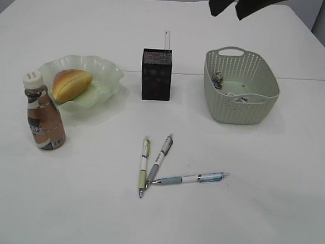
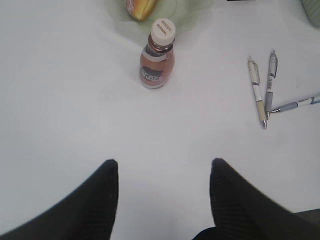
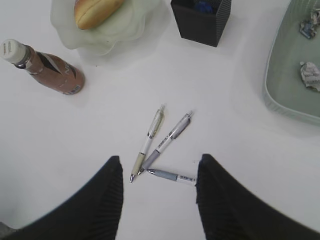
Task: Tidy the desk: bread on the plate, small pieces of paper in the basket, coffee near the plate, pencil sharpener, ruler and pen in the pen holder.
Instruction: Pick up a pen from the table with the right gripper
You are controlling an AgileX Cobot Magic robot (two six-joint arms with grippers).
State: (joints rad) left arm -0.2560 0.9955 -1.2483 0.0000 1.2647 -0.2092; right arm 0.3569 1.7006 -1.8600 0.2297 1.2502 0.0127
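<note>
The bread [image 1: 71,84] lies in the pale green plate [image 1: 109,69], and the coffee [image 1: 44,116] stands upright just left of it. A clear ruler [image 1: 167,39] sticks up out of the black pen holder [image 1: 156,74]. Something blue [image 3: 202,6] lies inside the holder; I cannot tell whether it is the pencil sharpener. Three pens [image 1: 160,158] lie fanned on the table, tips together. Paper pieces [image 3: 311,75] lie in the basket [image 1: 264,109]. My right gripper [image 3: 160,159] hangs open high over the pens, empty. My left gripper [image 2: 164,162] is open and empty, well short of the coffee [image 2: 157,60].
The white table runs bare in front of the pens and to the right of the basket. The dark fingers [image 1: 218,8] of an arm reach in at the top edge of the exterior view.
</note>
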